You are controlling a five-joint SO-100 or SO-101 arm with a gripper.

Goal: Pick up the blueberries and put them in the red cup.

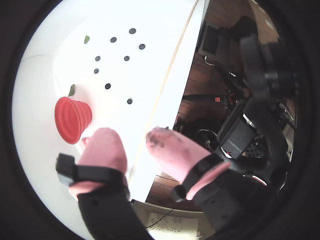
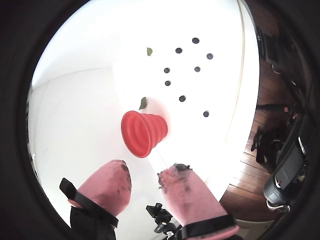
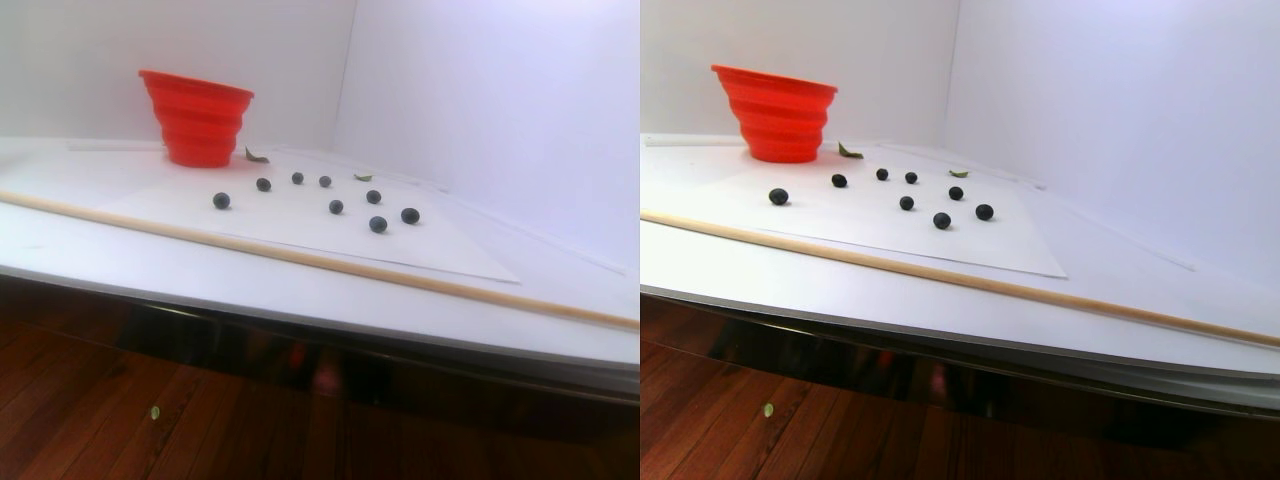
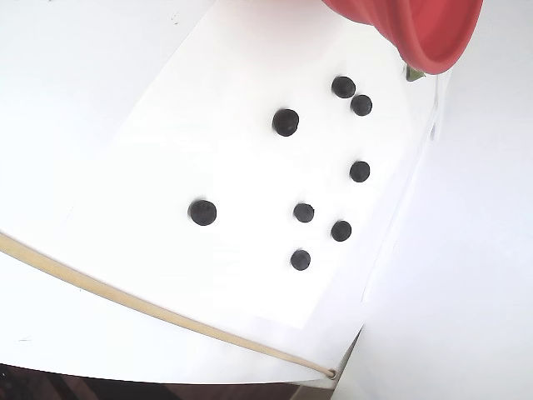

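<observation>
Several blueberries (image 4: 286, 122) lie scattered on a white paper sheet (image 4: 208, 150); they also show in both wrist views (image 1: 126, 58) (image 2: 182, 98) and the stereo pair view (image 3: 336, 207). The red cup (image 3: 197, 120) stands upright on the table behind them, to the left of the berries in both wrist views (image 1: 72, 120) (image 2: 145, 132) and at the top right in the fixed view (image 4: 416, 25). My gripper (image 1: 134, 137) (image 2: 146, 172) hangs high above the table near its front edge, well clear of berries and cup. Its pink-padded fingers (image 2: 112, 182) stand open with nothing between them.
A thin wooden stick (image 3: 300, 258) (image 4: 125, 300) lies along the table's front. Small green leaves (image 3: 255, 156) (image 2: 143, 102) lie near the cup. Past the table edge are a dark wood floor and black equipment (image 1: 250, 130). A small black mount (image 2: 160, 215) shows below the fingers.
</observation>
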